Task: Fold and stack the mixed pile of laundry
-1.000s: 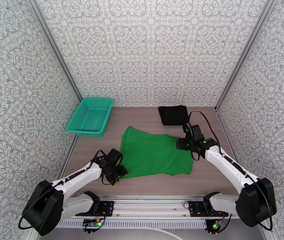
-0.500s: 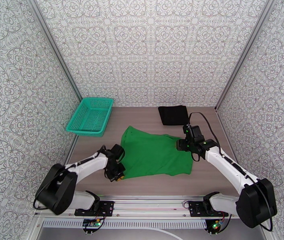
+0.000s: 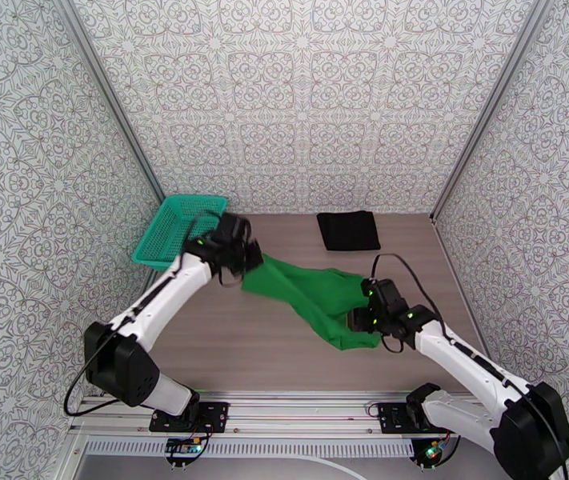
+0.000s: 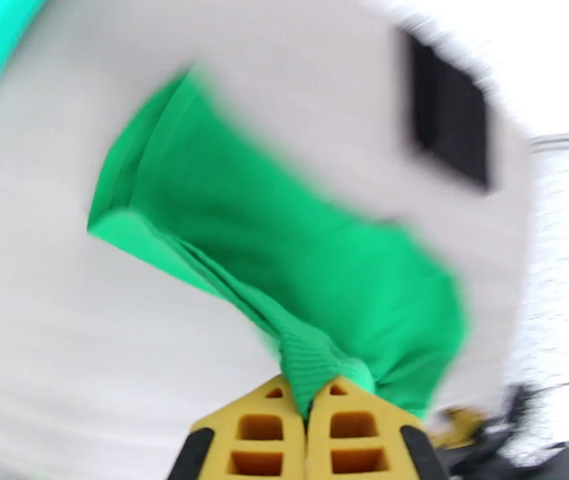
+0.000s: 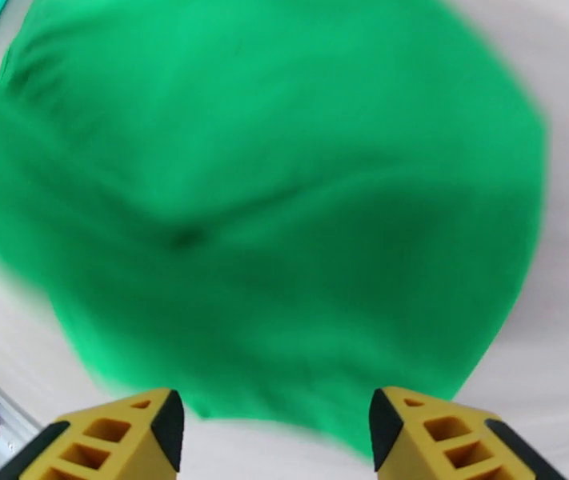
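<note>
Now | wood-grain table (image 3: 228, 354), patterned walls (image 3: 300, 98) | left hand (image 4: 310, 394) clamped on green T-shirt (image 4: 284, 258) | right hand (image 5: 272, 426) apart

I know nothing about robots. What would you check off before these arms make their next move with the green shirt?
1. Left claw gripping green T-shirt: ok, shut on its bunched edge.
2. Right claw gripping shirt: not ok, open, holding nothing.
3. Shirt lying flat: not ok, bunched up.
4. Black garment out of the way: ok, folded at the far edge.
5. Basket clear of left claw: cannot tell, very close.
</note>
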